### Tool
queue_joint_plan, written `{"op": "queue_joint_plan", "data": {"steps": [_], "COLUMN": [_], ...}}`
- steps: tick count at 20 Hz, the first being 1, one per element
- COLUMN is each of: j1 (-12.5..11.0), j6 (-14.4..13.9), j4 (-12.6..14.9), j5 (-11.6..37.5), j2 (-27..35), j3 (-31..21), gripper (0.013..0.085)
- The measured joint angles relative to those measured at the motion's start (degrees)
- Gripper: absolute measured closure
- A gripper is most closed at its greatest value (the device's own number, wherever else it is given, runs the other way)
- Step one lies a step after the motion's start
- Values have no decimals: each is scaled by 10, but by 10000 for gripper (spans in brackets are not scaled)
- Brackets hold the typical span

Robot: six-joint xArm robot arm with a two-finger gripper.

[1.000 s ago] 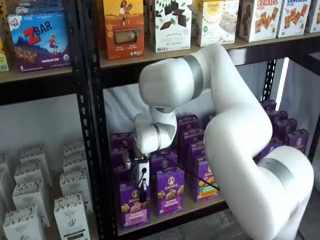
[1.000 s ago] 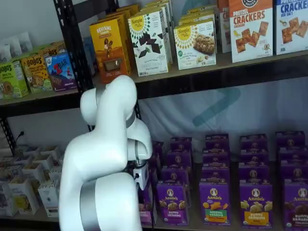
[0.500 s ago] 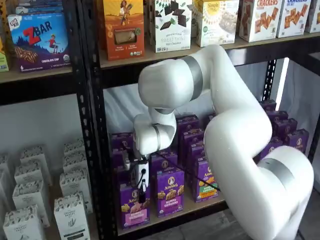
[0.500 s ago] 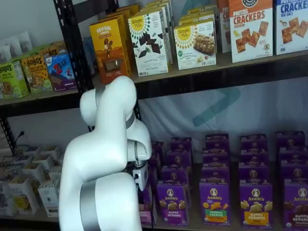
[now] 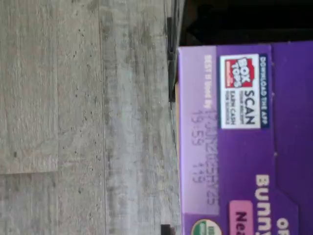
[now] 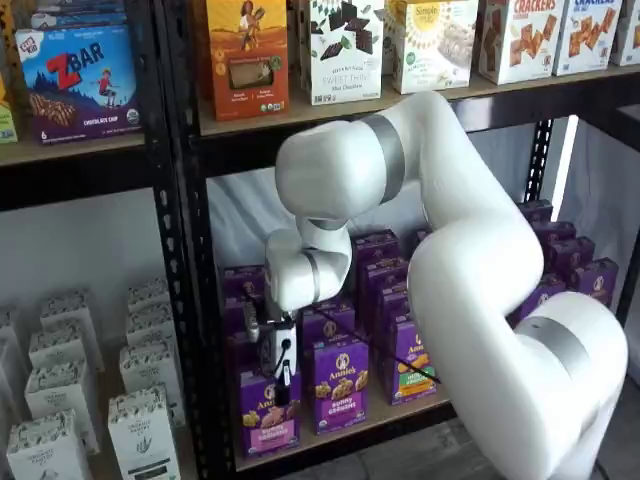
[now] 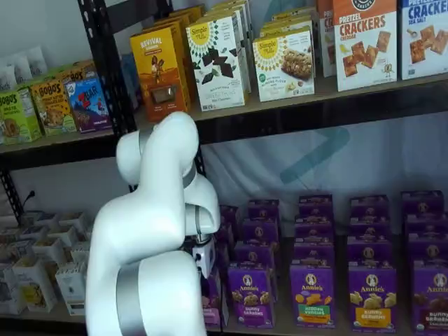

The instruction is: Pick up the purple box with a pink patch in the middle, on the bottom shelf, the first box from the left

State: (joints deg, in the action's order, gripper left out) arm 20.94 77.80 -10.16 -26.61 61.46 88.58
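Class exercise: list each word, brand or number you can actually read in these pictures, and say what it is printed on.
"BOX TOPS", "SCAN", "Bunny": purple box, wrist view.
"Annie's": same purple box, in a shelf view.
"ZBAR": blue box.
"CRACKERS": white-and-orange box.
"BOBO'S": yellow-green box.
"Simple Mills": chocolate-patterned box.
Date stamp on the purple box: faint, but partly readable as "JUN2025" and "19:59". Small print elsewhere: too blurred to read.

Since a second earlier the white arm (image 6: 440, 250) had barely shifted, its elbow easing slightly toward nine o'clock. The gripper (image 6: 283, 385) sat a touch lower at the top of the purple box (image 6: 268, 420), with its fingers drawn closer together than before. The boxes themselves hadn't budged.
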Motion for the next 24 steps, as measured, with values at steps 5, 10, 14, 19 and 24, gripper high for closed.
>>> {"op": "queue_joint_plan", "data": {"steps": [5, 10, 14, 19, 24], "j1": [0, 0, 0, 0, 1], "j6": [5, 6, 2, 0, -1], "j4": [-5, -6, -2, 0, 1], "j5": [8, 6, 7, 7, 7], "j2": [1, 2, 2, 3, -1], "j3": [-1, 0, 0, 1, -5], "gripper": [490, 610, 650, 650, 650]}}
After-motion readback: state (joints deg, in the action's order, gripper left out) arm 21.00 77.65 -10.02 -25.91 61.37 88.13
